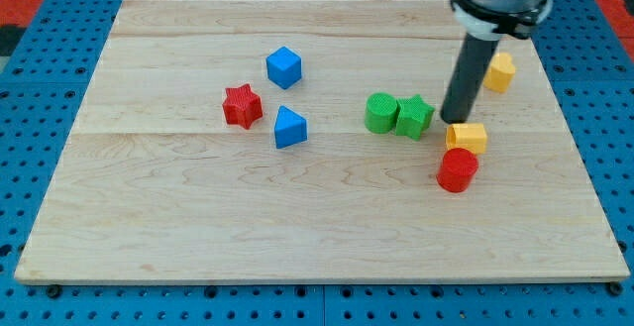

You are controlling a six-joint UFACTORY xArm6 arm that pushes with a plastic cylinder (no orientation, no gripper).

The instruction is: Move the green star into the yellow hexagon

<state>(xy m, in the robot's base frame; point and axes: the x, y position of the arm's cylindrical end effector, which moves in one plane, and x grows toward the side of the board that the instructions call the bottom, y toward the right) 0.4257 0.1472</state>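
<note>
The green star (pixel 415 117) lies right of the board's middle, touching a green round block (pixel 380 113) on its left. My tip (pixel 455 120) rests on the board just right of the green star, close to it and just above a yellow block (pixel 467 137) whose shape I cannot make out. A second yellow block (pixel 501 71), which looks like a heart, lies toward the view's upper right, partly hidden behind the rod. The green star and that block are well apart.
A red round block (pixel 458 169) sits just below the nearer yellow block. A red star (pixel 242 105), a blue cube (pixel 283 66) and a blue triangle (pixel 289 127) lie left of centre. The wooden board (pixel 317 247) rests on a blue perforated table.
</note>
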